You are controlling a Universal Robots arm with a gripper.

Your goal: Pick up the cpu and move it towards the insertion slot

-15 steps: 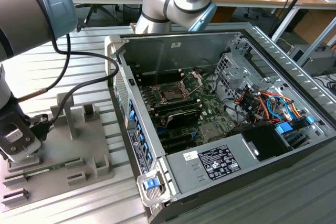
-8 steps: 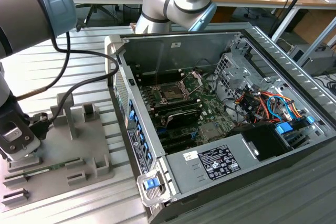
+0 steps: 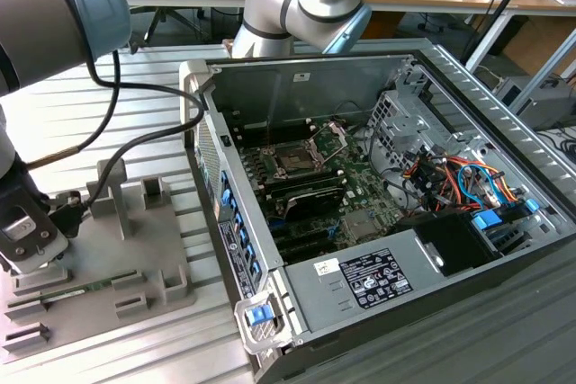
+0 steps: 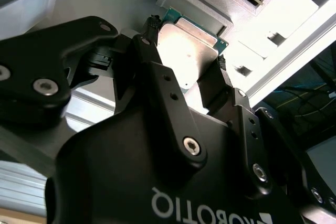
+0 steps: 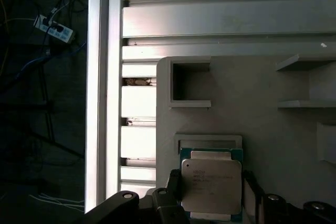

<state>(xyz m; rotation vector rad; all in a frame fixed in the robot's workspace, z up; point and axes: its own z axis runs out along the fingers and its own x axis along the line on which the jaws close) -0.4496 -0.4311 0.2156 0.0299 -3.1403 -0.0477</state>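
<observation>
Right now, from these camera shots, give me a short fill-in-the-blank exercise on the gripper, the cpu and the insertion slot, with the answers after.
1. In the second wrist view, the gripper grips the ____ by two opposite edges.
2. In the first wrist view, the cpu is over the tray, which is ____ in colour.
3. In the exterior view, the insertion slot lies to the exterior view's ____ of the tray.

Missing words: cpu; grey; right.

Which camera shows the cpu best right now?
The first wrist view: the cpu lies face-on, its metal top nearly whole. The second wrist view catches the cpu slanted and partly covered. In the exterior view the arm hides it.
</observation>
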